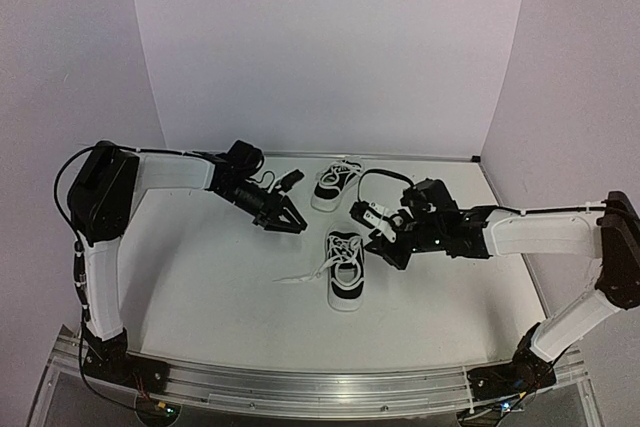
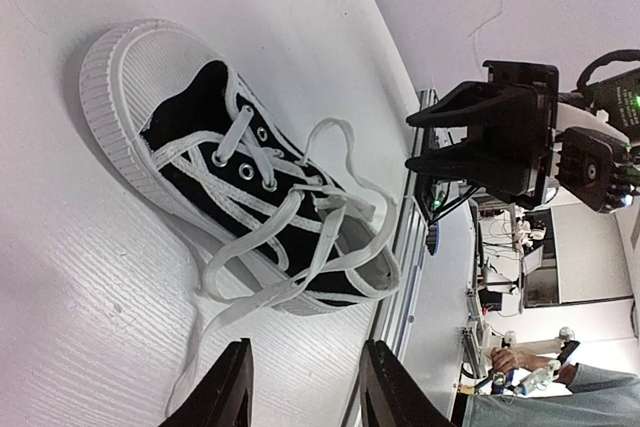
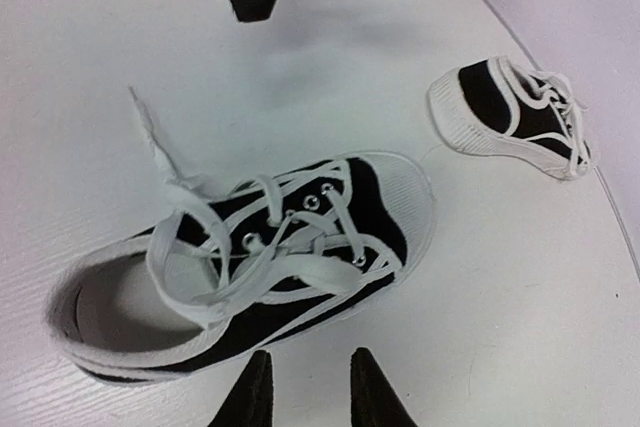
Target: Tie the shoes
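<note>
Two small black shoes with white soles lie on the white table. The near shoe [image 1: 345,269] [image 2: 200,137] [image 3: 250,277] has loose white laces [image 3: 215,252] looped over its tongue, and one lace end [image 1: 296,277] [image 3: 148,132] trails to the left. The far shoe [image 1: 337,185] [image 3: 515,117] lies behind it. My left gripper [image 1: 289,222] [image 2: 305,392] hovers up and left of the near shoe, open, with nothing between its fingers. My right gripper [image 1: 380,240] [image 3: 310,397] hovers just right of that shoe, also open and empty. Neither gripper touches a lace.
White walls [image 1: 330,47] close off the back and sides of the table [image 1: 210,277]. An aluminium rail [image 1: 300,382] runs along the near edge. In the left wrist view, the right gripper [image 2: 485,142] faces me across the shoe.
</note>
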{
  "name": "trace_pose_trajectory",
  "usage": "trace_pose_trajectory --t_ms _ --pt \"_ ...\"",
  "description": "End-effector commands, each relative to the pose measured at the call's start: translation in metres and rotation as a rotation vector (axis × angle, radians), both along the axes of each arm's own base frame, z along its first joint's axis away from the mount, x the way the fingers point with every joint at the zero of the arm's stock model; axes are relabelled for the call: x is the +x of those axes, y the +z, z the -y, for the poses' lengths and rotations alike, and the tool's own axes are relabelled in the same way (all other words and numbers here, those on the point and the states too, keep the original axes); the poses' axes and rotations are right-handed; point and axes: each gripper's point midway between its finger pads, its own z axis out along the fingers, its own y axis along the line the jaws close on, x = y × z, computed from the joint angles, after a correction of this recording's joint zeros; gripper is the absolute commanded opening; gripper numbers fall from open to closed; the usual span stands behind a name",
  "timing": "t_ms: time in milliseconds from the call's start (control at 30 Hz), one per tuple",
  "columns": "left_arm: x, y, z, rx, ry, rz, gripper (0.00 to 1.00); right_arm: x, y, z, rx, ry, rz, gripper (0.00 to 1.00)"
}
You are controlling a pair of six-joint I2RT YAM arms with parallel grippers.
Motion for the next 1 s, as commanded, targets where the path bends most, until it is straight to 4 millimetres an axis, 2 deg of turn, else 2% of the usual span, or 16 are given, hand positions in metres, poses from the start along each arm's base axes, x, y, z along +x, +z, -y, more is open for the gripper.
trace_pose_trajectory --t_ms 0,267,767,967 --pt "-0.007 0.000 -0.005 0.031 -0.018 0.046 0.38 -0.021 -0.017 -0.005 -0.024 0.058 -0.124 0.28" --pt "-0.007 0.001 -0.006 0.028 -0.014 0.063 0.39 -0.027 -0.027 -0.020 0.022 0.065 -0.237 0.27" --pt "-0.006 0.000 -0.006 0.028 0.001 0.065 0.39 -0.023 -0.034 -0.035 0.027 0.069 -0.246 0.27" --pt "-0.007 -0.004 -0.008 0.037 0.010 0.059 0.39 -0.019 -0.032 -0.038 0.042 0.058 -0.236 0.22"
